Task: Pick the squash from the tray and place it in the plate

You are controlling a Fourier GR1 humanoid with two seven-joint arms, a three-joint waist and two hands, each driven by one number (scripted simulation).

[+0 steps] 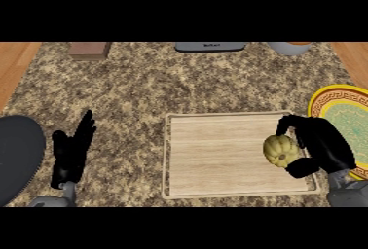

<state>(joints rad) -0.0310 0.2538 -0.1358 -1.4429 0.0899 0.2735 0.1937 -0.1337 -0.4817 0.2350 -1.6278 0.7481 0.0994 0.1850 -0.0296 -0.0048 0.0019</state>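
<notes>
- Head view: right hand point(323, 146) has its fingers curled around the squash point(280, 150), at the tray's point(215, 160) right side.
- Plate point(338, 104) sits just right of the tray.
- Left hand point(70, 151) rests at the left, fingers straight, over the bench point(144, 87).

Even, soft light falls on my counter point(165, 87), without glare. I see only a faint shadow along the tray's point(230, 146) raised rim. Left of the tray my speckled countertop looks slightly soft and grainy.
</notes>
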